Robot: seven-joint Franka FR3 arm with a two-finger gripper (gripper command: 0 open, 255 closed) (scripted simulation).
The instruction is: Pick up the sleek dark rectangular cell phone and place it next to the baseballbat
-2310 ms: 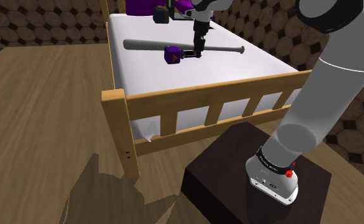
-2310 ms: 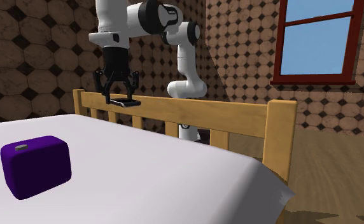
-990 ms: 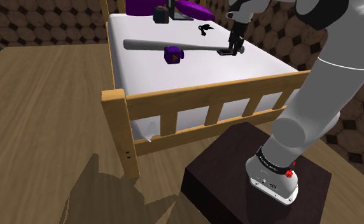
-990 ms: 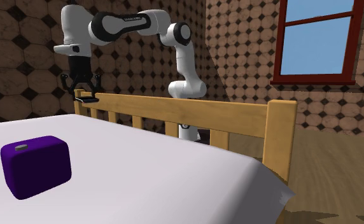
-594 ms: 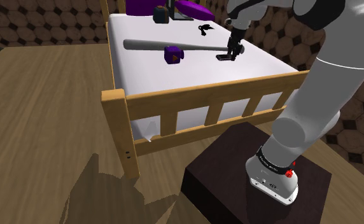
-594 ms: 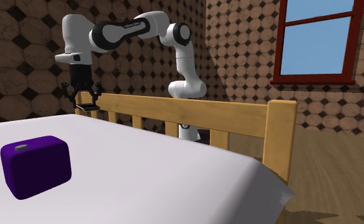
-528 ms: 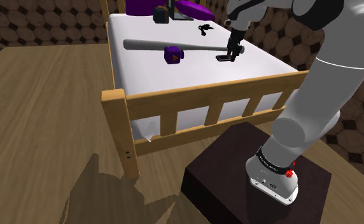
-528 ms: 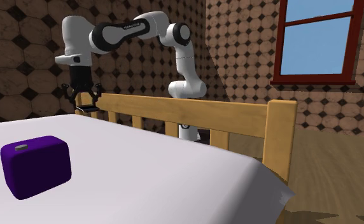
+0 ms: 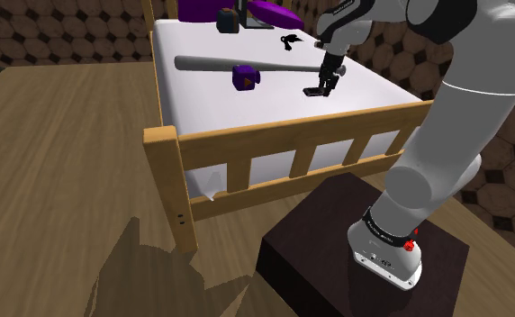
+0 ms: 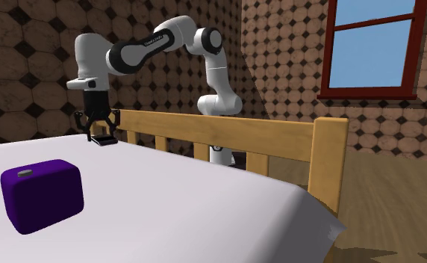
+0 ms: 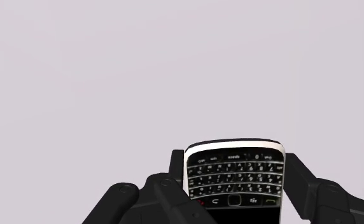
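Cell phone [image 11: 235,181] sits clasped in my gripper [image 9: 323,87], black fingers [image 11: 165,194] pressed on its two long side edges, keypad face toward the wrist camera. So the claw is closed on the phone, narrow, about the phone's width.

Location: in the shoulder view it hangs low over the white bed [image 9: 247,108], just beside the thin handle end of the baseball bat [image 9: 247,65], on the side nearer the wooden footboard [image 9: 292,135]. Can't tell if its lower edge touches the sheet or floats just off it. Purple block [image 9: 245,77] lies against the bat further along, well apart from the phone.

Handling, my read: stiff flat slab, probably light, no flex under squeeze. Casing looks glossy, so likely slippery; a side-edge pinch can let it pivot or slide if I swing fast. Keys and screen are the fragile faces, so the edges are the right hold, near mid-length for balance. I seem to grip toward one end, keypad part between the fingertips, screen part sticking out, so some tilt risk.

Bed should be soft, so a low release looks safe; phone should lie flat, not roll.
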